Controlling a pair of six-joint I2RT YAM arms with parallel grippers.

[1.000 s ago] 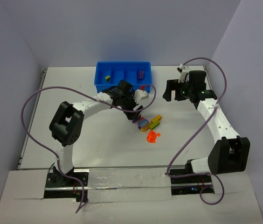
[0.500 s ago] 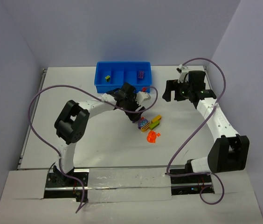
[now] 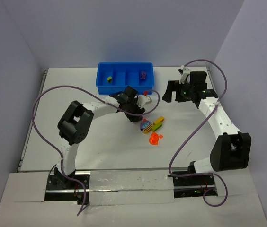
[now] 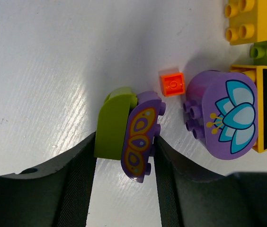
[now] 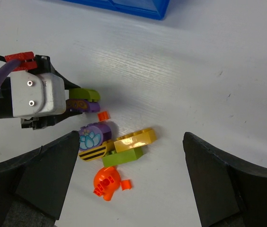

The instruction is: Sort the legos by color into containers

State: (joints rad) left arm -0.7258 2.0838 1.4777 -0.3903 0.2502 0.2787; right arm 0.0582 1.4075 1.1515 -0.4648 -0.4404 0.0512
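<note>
Left gripper (image 4: 125, 140) clamped on a stacked pair: lime-green curved brick (image 4: 114, 120) joined to a purple brick (image 4: 140, 135) with an orange wing print. It sits low at the table (image 4: 53, 56), beside the loose pile (image 3: 151, 127), short of the blue bin (image 3: 106, 88). Right gripper (image 5: 132, 175) spread wide — nothing in it.

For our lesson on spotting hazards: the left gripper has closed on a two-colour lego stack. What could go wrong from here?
The left gripper holds a lime-green curved plastic brick joined to a purple patterned plastic brick; binned together, one colour would land wrong. The tiny orange square plastic brick lies close by and might get knocked.
</note>
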